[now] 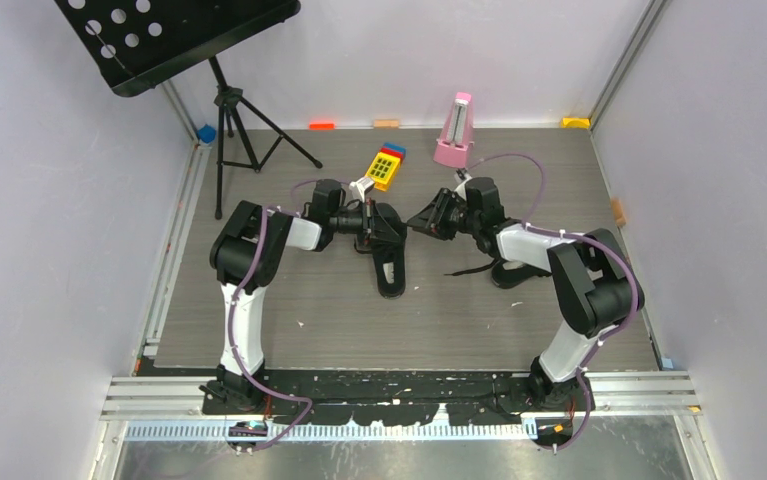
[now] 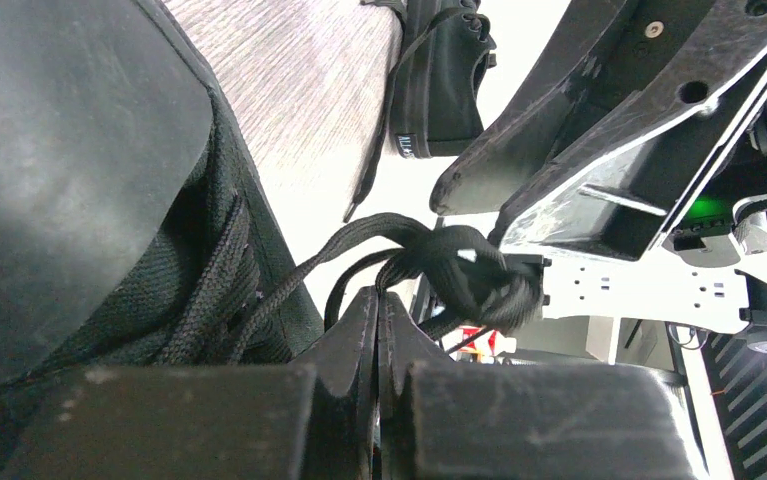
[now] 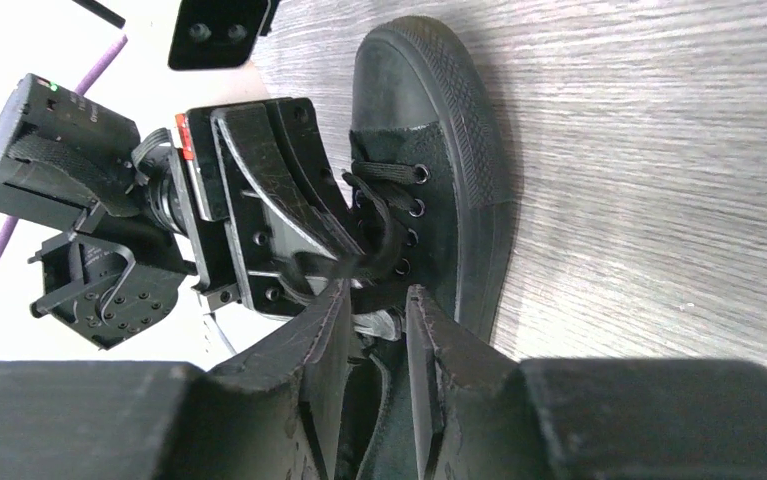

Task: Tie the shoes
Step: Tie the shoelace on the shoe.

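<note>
One black shoe (image 1: 391,270) lies mid-table, toe towards the back. My left gripper (image 1: 377,228) is over its laced part, shut on a black lace (image 2: 359,235) that bunches into a knot (image 2: 469,275) just past its tips (image 2: 379,300). The same shoe fills the left of the left wrist view (image 2: 189,290). My right gripper (image 1: 421,222) faces the left one from the right. Its jaws stand a little apart over the shoe's eyelets (image 3: 414,195), with nothing clearly pinched between the tips (image 3: 379,300). The second shoe (image 1: 507,275) lies under my right arm, mostly hidden, and also shows in the left wrist view (image 2: 439,80).
A pink metronome (image 1: 454,132) and a yellow toy block (image 1: 386,167) stand behind the grippers. A black music stand (image 1: 174,35) on a tripod (image 1: 239,130) is at the back left. Small coloured blocks (image 1: 321,125) lie along the back wall.
</note>
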`<act>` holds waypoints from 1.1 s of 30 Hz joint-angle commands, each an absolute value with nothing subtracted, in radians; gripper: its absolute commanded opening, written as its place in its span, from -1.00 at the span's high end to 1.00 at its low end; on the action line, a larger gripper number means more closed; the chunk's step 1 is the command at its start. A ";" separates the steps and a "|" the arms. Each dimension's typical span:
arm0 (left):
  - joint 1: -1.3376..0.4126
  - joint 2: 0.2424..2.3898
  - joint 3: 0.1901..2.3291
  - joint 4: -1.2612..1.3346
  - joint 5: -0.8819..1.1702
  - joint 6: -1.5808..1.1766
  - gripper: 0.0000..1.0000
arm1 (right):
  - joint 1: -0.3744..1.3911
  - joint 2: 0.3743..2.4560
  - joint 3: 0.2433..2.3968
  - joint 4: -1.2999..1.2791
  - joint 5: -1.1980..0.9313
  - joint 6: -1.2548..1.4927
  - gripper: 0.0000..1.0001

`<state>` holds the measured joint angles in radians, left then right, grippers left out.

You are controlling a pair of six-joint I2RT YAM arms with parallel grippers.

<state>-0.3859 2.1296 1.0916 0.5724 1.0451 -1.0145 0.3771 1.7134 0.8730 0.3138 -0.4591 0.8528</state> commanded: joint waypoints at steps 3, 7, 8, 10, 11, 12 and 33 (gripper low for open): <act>-0.388 2.086 1.106 0.610 1.069 -1.017 1.00 | 0.371 1.659 0.883 0.342 -0.457 0.848 0.26; -0.388 2.084 1.103 0.610 1.069 -1.015 1.00 | 0.372 1.671 0.892 0.358 -0.490 0.850 0.20; -0.388 2.084 1.103 0.610 1.069 -1.015 1.00 | 0.373 1.674 0.895 0.358 -0.493 0.851 0.18; -0.388 2.083 1.104 0.611 1.068 -1.017 1.00 | 0.373 1.677 0.894 0.357 -0.494 0.853 0.17; -0.388 2.083 1.104 0.610 1.069 -1.016 1.00 | 0.373 1.678 0.892 0.357 -0.494 0.850 0.17; -0.388 2.082 1.104 0.611 1.069 -1.017 1.00 | 0.373 1.677 0.888 0.357 -0.492 0.851 0.17; -0.388 2.086 1.104 0.609 1.069 -1.013 1.00 | 0.328 1.630 0.811 0.367 -0.386 0.893 -0.31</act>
